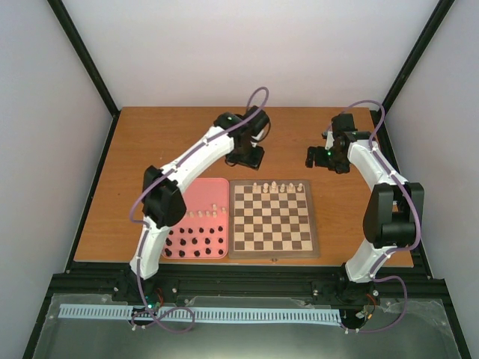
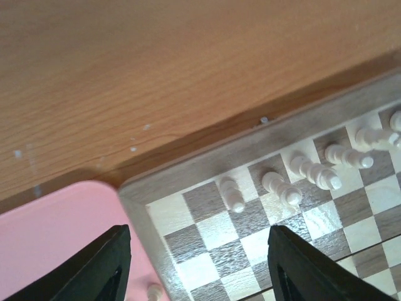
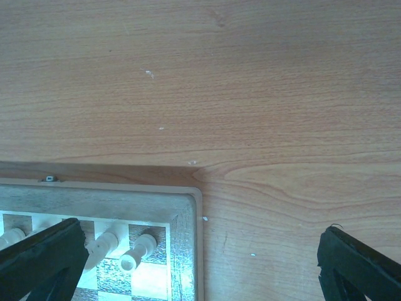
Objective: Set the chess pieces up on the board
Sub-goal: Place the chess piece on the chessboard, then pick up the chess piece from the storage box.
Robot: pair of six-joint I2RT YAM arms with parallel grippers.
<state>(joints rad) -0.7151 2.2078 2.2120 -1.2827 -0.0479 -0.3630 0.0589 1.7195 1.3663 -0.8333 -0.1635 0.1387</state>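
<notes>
several cream-white chess pieces (image 2: 282,188) stand in a line along the far row of the board (image 1: 269,224), which lies square to the table (image 3: 250,94) between the 2 arms. more of them wait on the pink tray (image 1: 206,193) just beside the board's left edge, beyond the black pieces (image 1: 193,243). the left gripper (image 2: 197,241) hangs over the board's far-left corner with its fingers apart and nothing between them. the right gripper (image 3: 200,229) hovers off the far-right corner, over bare wood, spread wide and empty too.

the step in hand looks like a fetch. the far-row squares nearest the tray seem bare, so the left arm's likely job is another white piece from the tray. to do it well, come straight down over 1 piece, close on its slim upper body rather than the base, and lift clear before crossing, since the neighbours sit close. set the base flat in the middle of its square, let go only once it rests, then rise straight up so no finger clips the piece next door.

each placed piece stands upright on its base, long axis vertical, head up. the slant in the wrist views is only the camera's angle. the white tray pieces stand upright too.
</notes>
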